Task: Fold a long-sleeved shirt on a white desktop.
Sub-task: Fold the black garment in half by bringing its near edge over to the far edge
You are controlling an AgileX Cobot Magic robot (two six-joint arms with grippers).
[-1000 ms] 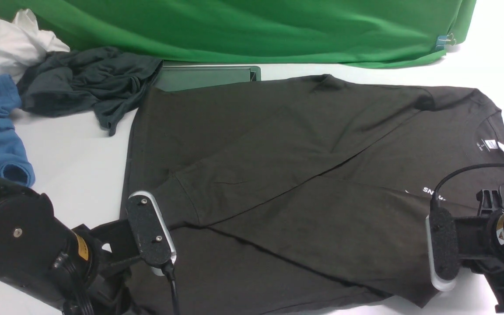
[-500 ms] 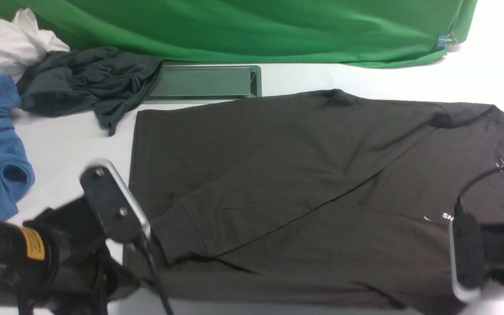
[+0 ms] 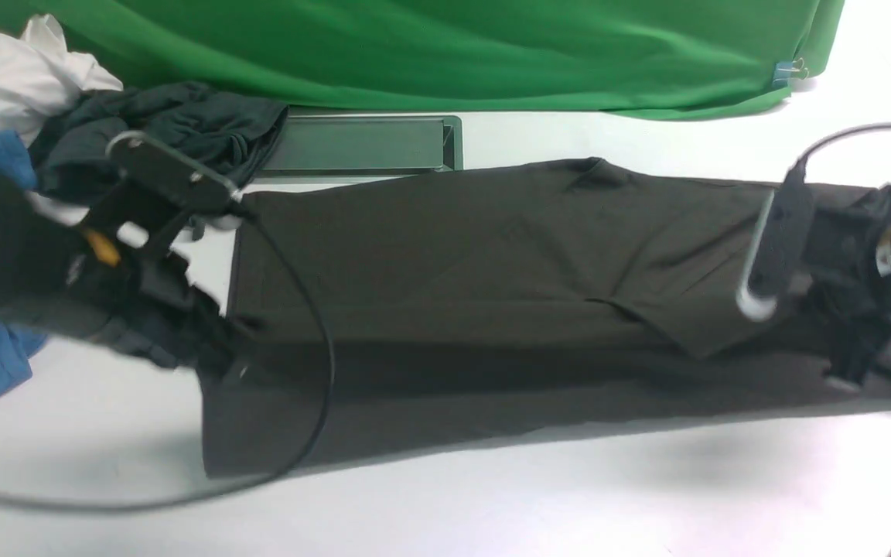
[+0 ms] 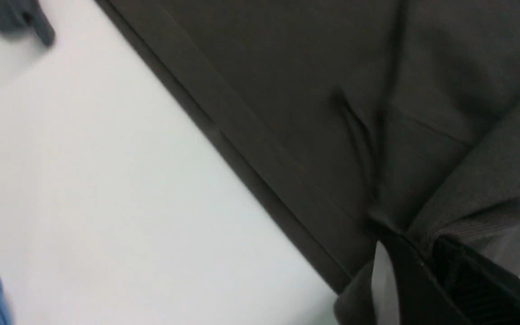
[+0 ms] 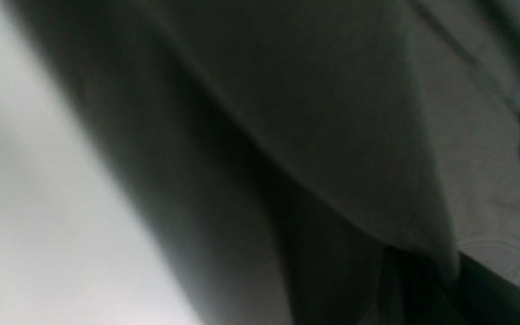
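Table (image 3: 569, 503) white and broad, green backdrop (image 3: 414, 46) along its far edge, long-sleeved shirt (image 3: 453, 255) spread lengthwise across table's middle, near side lifted and doubled over, left gripper (image 4: 415, 253) closed on shirt's ribbed hem end, right gripper (image 3: 844, 363) closed on cloth at opposite end

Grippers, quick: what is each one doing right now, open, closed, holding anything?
Left gripper: shut on the long-sleeved shirt, pinching its edge.
Right gripper: shut on the same shirt, at its other end.
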